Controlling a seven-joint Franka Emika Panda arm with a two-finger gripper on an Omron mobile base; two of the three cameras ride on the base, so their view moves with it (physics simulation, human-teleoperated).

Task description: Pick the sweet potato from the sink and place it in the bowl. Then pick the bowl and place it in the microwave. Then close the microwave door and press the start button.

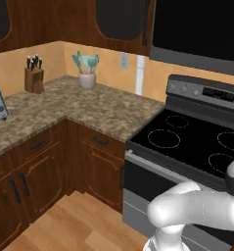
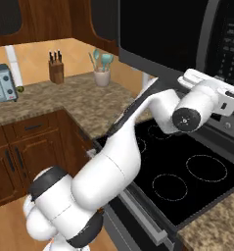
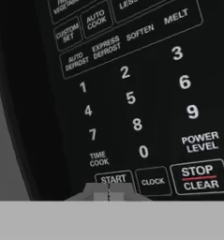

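Right in front of your hand camera is the microwave's button panel [image 3: 132,103], with the gripper [image 3: 108,191] closed, its two fingertips pressed together side by side and holding nothing, sitting at the lower edge of the START button [image 3: 113,178]. You can read CLOCK [image 3: 153,181] just beside it and STOP CLEAR [image 3: 199,177] beyond that, with the number keys above. From the right base view you see the arm [image 2: 138,132] stretched up over the stove [image 2: 187,171] with its wrist at the microwave [image 2: 162,34], level with the panel at that unit's right edge. The microwave door [image 1: 197,29] looks shut, flat and dark across the front. On the counter [image 1: 89,105], near the back wall, you have a knife block [image 1: 34,73] towards the corner and a pot of utensils [image 1: 87,73] just along from it, well apart from the stove. A toaster oven [image 2: 2,83] stands at the counter's far left end. You cannot see inside the microwave through the dark window.
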